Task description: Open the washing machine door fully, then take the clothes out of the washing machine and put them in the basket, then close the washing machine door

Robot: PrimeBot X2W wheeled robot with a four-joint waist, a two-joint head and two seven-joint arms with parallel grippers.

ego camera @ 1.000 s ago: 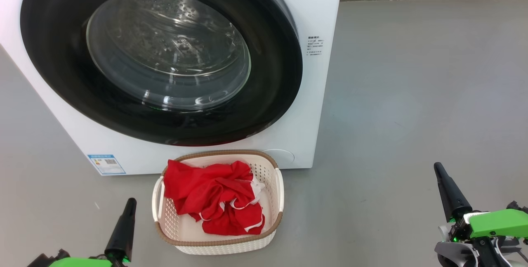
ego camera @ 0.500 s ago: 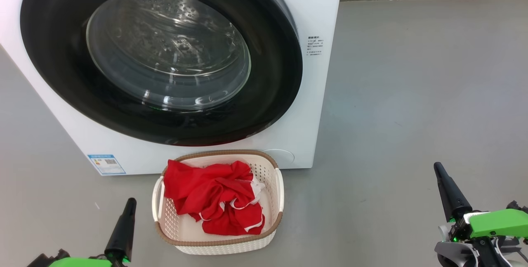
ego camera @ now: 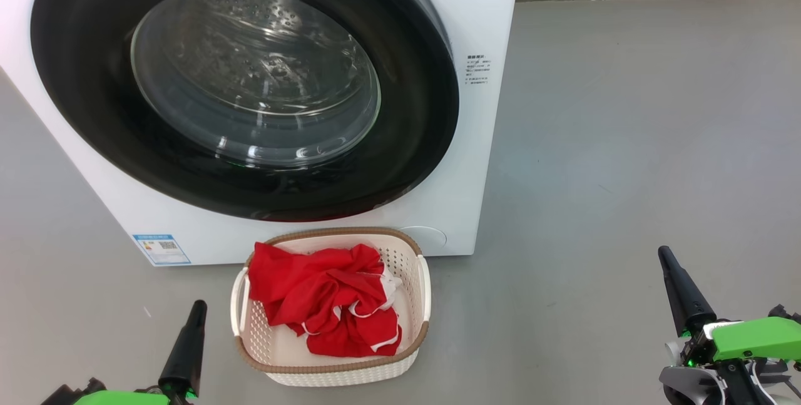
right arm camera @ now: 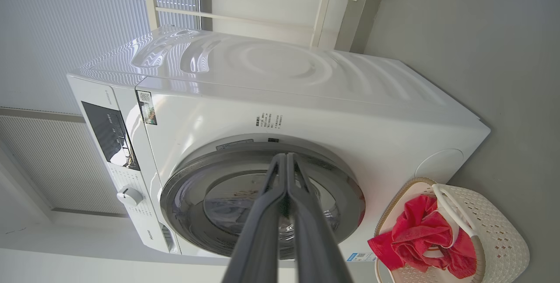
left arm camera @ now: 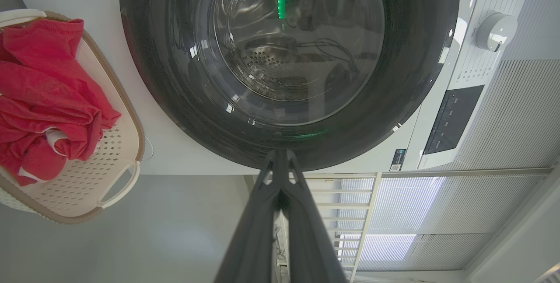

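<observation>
Head view: left tool (ego camera: pixel 198 307), two long dark fingers pressed together, nothing held, low at the left over the grey floor (ego camera: pixel 626 142). Right tool (ego camera: pixel 663 255) likewise pinched together and empty, low at the right, well apart from everything else. Between them, nearer the left one: small cream-white perforated plastic basket (ego camera: pixel 350 375) with brown woven-look rim, standing on the floor. Contents: bright red fabric clothes (ego camera: pixel 319 298) with thin white trim, crumpled, covering most of the bottom. Just behind the basket: big white boxy washing machine (ego camera: pixel 485 10). Its round glossy black-rimmed glass door (ego camera: pixel 419 142) lies flush against the front. Perforated steel drum (ego camera: pixel 269 29) shows through the glass.
</observation>
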